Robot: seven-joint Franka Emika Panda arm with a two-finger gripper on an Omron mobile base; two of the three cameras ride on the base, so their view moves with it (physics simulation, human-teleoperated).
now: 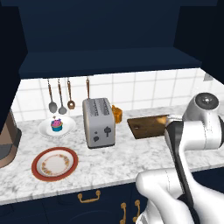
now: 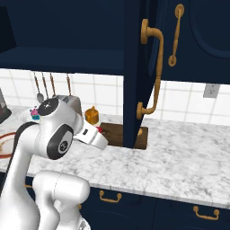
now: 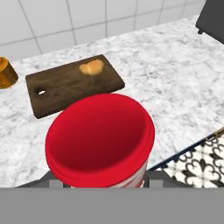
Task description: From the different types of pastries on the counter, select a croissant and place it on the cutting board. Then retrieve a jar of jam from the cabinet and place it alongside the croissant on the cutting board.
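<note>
Hand view: the jar of jam (image 3: 100, 140) is very close to the camera, red lid up, w/ a bit of pale label under the lid. It sits right at the gripper (image 3: 103, 183). Grey bits of the pincer show at both sides of the jar's bottom, so the pincer looks closed around the jar, holding it. The jar is up in the air above the counter (image 3: 175, 65), just in front of the cutting board (image 3: 72, 85).

The board lies flat on the white marble, hole at its left end. The croissant (image 3: 91, 68) lies on the board near its far right corner, small & golden. An orange thing (image 3: 6, 72) stands on the counter left of the board, apart from it.

Left base view: a small white plate (image 1: 57, 127) holds the cupcake (image 1: 56, 125) w/ pink & blue frosting. A red-rimmed plate (image 1: 55, 163) is nearer the front edge, nothing in it. A toaster (image 1: 99, 121) stands between the plates & the board, slots up. Spoons (image 1: 61, 96) hang on the tile wall behind.

Right base view: the cabinet (image 2: 63, 31) is up on the wall, dark inside, & its door (image 2: 141, 72) stands open w/ a gold handle (image 2: 152, 67). The door hides part of the board
</note>
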